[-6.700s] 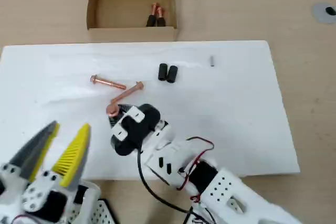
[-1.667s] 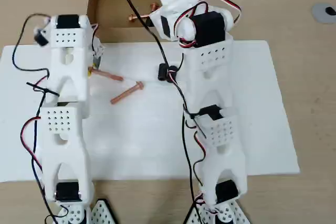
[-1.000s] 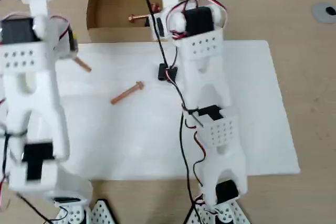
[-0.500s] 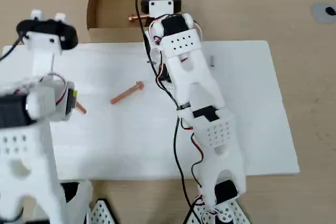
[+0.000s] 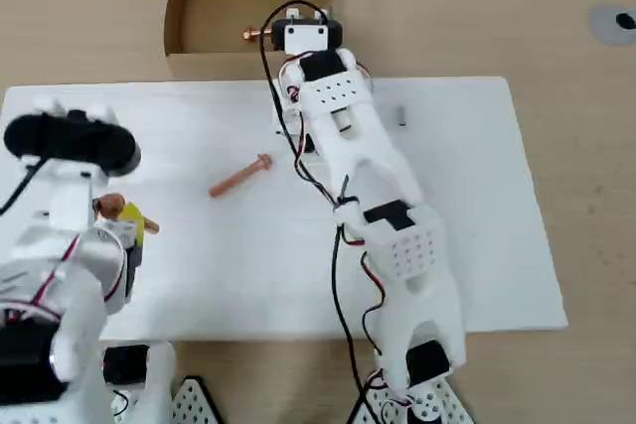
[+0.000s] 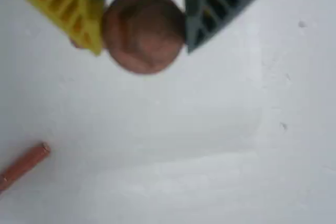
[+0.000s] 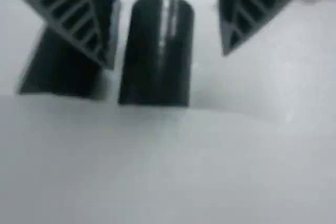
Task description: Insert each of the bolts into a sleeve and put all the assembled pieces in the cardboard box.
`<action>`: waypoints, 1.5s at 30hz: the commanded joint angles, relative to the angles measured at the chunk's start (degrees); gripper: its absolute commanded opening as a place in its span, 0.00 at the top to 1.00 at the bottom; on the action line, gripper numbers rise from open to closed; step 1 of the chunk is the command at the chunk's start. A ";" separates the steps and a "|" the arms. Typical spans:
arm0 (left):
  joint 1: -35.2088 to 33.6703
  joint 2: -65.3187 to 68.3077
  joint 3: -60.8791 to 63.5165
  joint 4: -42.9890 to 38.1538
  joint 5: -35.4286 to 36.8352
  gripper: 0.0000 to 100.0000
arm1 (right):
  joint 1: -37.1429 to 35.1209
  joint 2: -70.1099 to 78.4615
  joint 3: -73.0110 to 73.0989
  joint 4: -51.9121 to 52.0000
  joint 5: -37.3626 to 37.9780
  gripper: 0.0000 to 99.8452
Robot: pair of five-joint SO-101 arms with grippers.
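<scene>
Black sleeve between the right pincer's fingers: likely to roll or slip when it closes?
Probably stiff: the sleeve shows a crisp cylinder shape. Its glossy round wall could slip or roll on the smooth white sheet if the right pincer closes off-centre. The second sleeve close beside it may get nudged.

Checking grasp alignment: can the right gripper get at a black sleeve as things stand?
Probably yes. The right gripper is open with one sleeve between its fingers, nothing blocking. The second sleeve lies right beside one finger and might get nudged.
</scene>
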 commanded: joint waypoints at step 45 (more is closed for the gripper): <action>-0.88 -11.56 -11.69 -13.45 18.37 0.99 | -2.68 -8.31 -61.32 22.59 10.90 0.99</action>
